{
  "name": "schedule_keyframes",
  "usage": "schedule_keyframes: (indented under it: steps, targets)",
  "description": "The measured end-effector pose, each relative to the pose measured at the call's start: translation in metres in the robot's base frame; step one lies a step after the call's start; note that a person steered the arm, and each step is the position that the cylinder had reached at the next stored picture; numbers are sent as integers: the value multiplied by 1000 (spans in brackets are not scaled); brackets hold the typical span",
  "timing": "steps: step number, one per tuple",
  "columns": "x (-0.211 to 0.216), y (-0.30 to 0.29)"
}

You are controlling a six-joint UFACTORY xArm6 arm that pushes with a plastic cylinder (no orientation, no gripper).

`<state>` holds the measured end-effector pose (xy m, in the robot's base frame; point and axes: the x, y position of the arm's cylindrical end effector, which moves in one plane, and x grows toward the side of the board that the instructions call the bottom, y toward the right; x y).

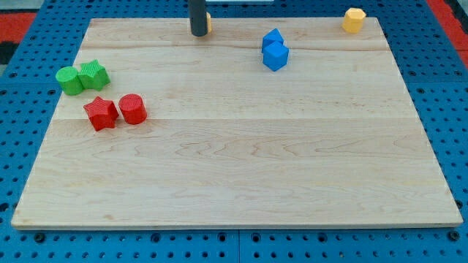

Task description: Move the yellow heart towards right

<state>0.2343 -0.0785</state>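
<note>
We see my tip point(198, 33) at the board's far edge, in front of a yellow block point(208, 23), mostly hidden behind the rod, so we cannot tell its shape. There are no jaws. A yellow hexagonal block point(354, 20) sits far right. Two blue blocks point(275, 50) touch right of the tip. Green point(82, 77) and red point(115, 111) pairs lie left.

Setting: laboratory test bench | Evidence: wooden board point(241, 168) is laid on blue perforated mounting plate point(29, 88); coloured test blocks are scattered.
</note>
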Motion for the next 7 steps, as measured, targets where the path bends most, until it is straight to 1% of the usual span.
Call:
schedule_keyframes:
  steps: [2, 4, 6, 7]
  targets:
    - [10, -60]
    - [1, -60]
    - [-26, -37]
    - [-28, -21]
